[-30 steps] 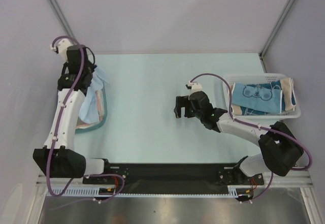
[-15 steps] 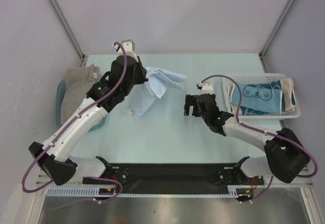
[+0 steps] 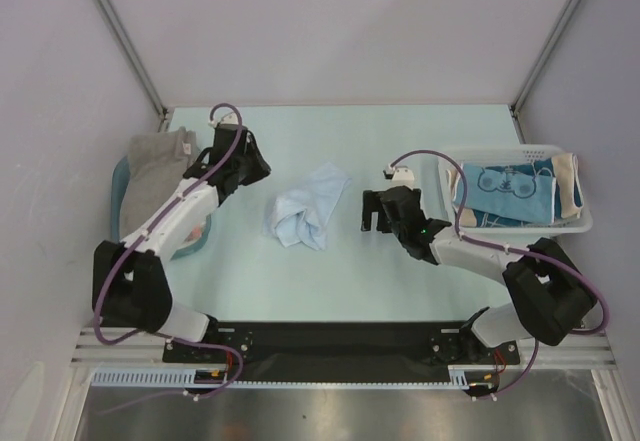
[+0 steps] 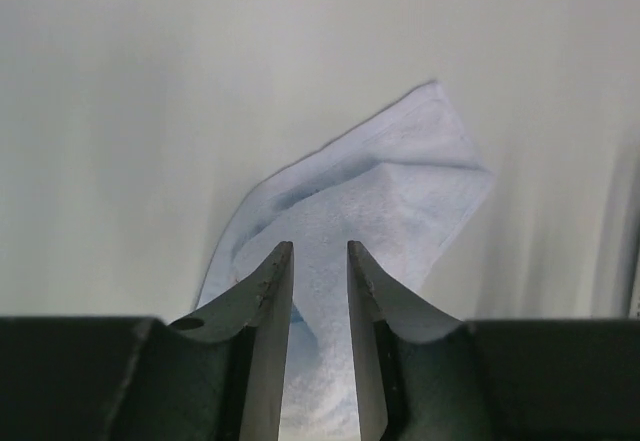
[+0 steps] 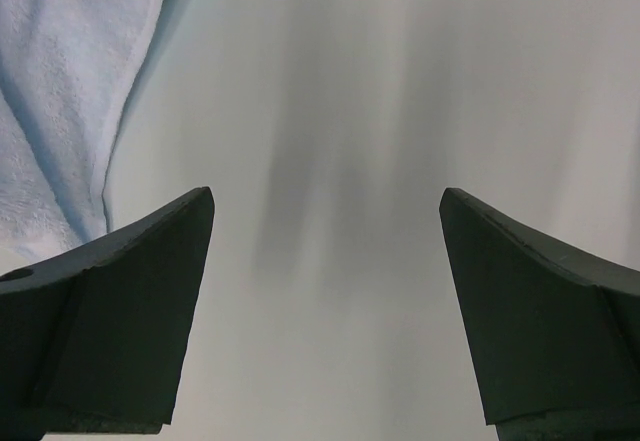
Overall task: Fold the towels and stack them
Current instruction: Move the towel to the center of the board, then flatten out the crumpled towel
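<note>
The blue towel [image 3: 303,218] is seen bunched up in the middle of the table [image 3: 400,131], its edges free, while nothing is held by the left gripper [image 4: 320,249], opened a little, or the right gripper [image 5: 326,196], opened wide beside it.

Towel [image 3: 305,213] on table [image 3: 400,141] centre, tray [image 3: 118,189] far left, basket [image 3: 500,149] far right

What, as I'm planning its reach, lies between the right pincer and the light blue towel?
Nothing: the top view shows only bare table between the right pincer and the light blue towel.
</note>
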